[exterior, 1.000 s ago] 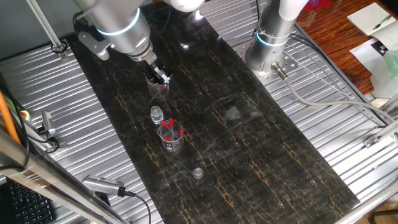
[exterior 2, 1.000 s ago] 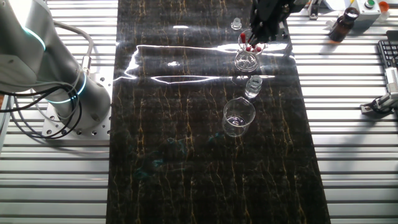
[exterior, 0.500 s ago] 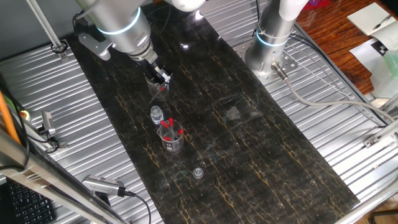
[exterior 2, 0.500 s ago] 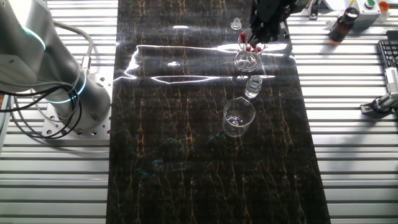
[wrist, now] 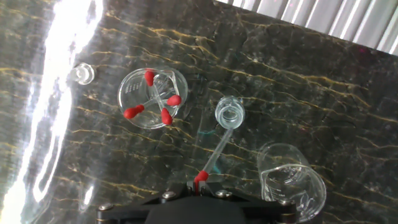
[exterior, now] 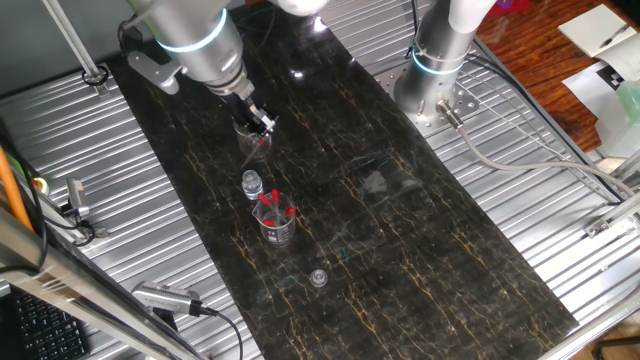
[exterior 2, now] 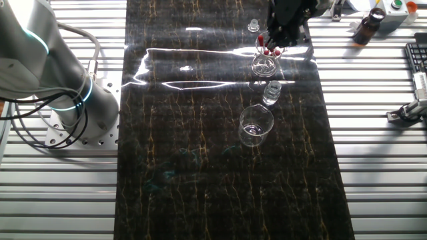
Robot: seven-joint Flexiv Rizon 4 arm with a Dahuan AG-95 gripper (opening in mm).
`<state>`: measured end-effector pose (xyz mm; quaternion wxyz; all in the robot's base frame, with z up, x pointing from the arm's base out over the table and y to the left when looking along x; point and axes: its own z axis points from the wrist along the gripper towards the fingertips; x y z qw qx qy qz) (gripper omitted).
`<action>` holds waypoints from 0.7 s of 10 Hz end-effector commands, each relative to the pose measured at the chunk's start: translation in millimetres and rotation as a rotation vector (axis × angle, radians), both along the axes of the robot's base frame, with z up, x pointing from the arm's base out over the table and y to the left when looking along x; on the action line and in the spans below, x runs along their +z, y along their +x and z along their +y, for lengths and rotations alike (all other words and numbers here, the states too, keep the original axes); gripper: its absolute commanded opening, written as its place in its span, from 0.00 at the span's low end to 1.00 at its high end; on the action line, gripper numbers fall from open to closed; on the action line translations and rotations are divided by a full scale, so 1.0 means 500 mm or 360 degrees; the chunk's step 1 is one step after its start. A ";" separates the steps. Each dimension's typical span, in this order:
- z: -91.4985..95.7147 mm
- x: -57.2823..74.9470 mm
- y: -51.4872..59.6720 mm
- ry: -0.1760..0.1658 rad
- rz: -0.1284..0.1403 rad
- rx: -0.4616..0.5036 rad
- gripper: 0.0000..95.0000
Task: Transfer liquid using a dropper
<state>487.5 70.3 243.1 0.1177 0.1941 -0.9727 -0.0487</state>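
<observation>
My gripper [wrist: 200, 185] is shut on the red bulb of a dropper [wrist: 212, 157], at the bottom of the hand view. The thin clear tube slants away from it toward the open mouth of a small clear vial [wrist: 228, 114]. I cannot tell whether the tip touches the vial. Left of the vial, a glass beaker [wrist: 133, 111] holds several more red-bulbed droppers. A spouted beaker [wrist: 292, 182] with a little clear liquid stands to the right. In one fixed view the gripper [exterior: 262, 127] hangs over the spouted beaker [exterior: 248, 146], with the vial [exterior: 251, 184] just beyond.
A small clear cap [wrist: 81, 73] lies on the dark marble mat [exterior: 400, 250] past the beaker of droppers [exterior: 276, 220]. A second arm's base [exterior: 437, 70] stands at the mat's far edge. Ribbed metal table [exterior 2: 387, 173] surrounds the mat. A brown bottle [exterior 2: 369, 28] stands off the mat.
</observation>
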 end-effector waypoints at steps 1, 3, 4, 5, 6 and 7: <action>0.032 0.016 -0.006 0.0000 0.0031 -0.0004 0.00; 0.067 0.029 -0.014 0.0004 0.0045 -0.0040 0.00; 0.074 0.032 -0.015 0.0001 0.0049 -0.0047 0.00; 0.090 0.035 -0.018 0.0003 0.0053 -0.0062 0.00; 0.102 0.035 -0.019 0.0005 0.0056 -0.0070 0.00; 0.114 0.035 -0.020 0.0006 0.0057 -0.0083 0.00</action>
